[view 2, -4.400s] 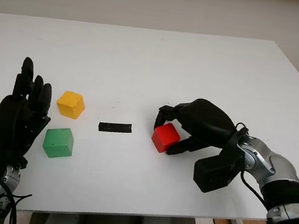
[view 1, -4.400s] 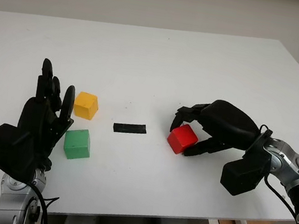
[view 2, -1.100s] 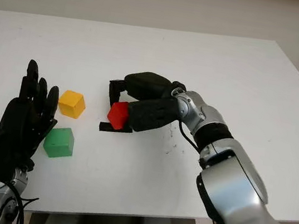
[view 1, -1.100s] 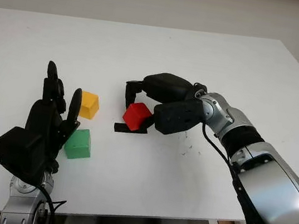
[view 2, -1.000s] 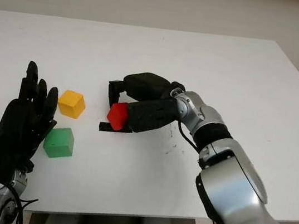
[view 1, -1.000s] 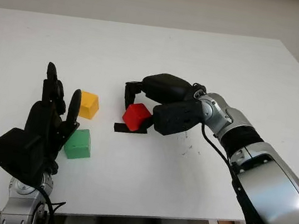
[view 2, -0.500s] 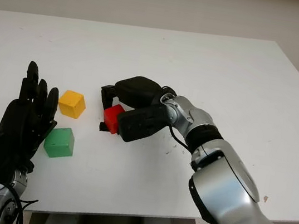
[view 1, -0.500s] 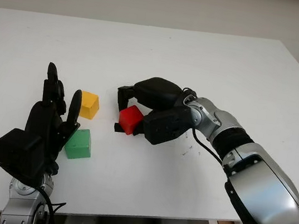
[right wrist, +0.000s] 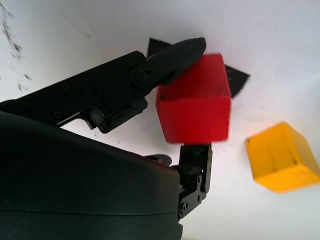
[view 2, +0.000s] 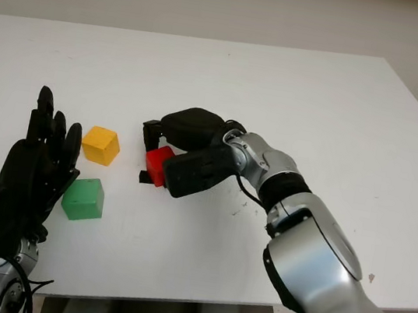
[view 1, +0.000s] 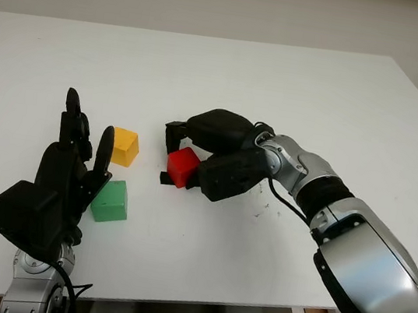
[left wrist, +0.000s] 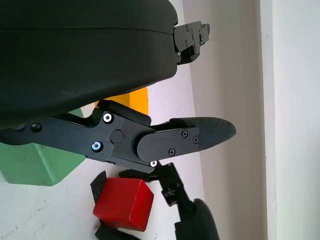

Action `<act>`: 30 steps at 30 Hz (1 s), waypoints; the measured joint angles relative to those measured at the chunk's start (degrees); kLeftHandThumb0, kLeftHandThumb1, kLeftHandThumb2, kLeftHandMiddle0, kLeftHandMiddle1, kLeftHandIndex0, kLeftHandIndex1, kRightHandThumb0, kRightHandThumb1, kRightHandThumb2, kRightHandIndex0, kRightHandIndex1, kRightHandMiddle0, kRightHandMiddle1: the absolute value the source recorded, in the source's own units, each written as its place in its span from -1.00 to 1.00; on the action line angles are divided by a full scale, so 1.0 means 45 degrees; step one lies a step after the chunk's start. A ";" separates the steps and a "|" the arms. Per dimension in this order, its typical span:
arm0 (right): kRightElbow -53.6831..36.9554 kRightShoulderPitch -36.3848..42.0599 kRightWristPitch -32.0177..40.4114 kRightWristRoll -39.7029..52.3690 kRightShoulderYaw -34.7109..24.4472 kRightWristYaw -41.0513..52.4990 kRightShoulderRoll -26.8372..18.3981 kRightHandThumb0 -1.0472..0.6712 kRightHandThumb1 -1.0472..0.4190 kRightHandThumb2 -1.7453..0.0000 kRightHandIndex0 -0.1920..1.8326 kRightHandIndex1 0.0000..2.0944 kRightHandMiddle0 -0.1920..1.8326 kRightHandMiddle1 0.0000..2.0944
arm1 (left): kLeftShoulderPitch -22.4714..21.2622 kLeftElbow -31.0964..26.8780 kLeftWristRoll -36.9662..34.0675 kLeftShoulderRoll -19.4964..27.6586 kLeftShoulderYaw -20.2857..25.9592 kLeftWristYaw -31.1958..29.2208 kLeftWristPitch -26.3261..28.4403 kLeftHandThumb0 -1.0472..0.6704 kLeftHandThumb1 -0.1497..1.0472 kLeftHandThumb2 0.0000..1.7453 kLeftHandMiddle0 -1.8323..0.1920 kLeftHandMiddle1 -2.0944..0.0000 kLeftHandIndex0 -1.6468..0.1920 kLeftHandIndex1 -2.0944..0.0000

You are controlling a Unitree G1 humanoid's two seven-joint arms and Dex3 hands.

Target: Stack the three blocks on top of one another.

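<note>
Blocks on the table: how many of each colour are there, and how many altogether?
Red block: 1, held in the right hand
Yellow block: 1
Green block: 1
Total: 3 blocks

The right hand [right wrist: 192, 100] grips the red block [right wrist: 194, 106]: one black finger [right wrist: 175, 55] sits against one side of the block, and another fingertip [right wrist: 196, 155] meets its opposite side. A black strip [right wrist: 235, 75] lies flat on the white table [right wrist: 280, 40], with its ends sticking out from behind the block. The yellow block [right wrist: 282, 157] sits on the table near the red one, apart from it.
</note>
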 measured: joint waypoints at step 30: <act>-0.6842 0.3566 0.3210 0.8826 -0.6048 0.2870 -0.1291 -0.68 -1.00 0.60 -0.92 -0.94 -0.89 -0.93 | -0.0687 -0.0878 0.0553 0.2730 0.2596 -0.0165 -0.0015 -0.46 0.93 -0.93 0.35 0.82 0.42 0.72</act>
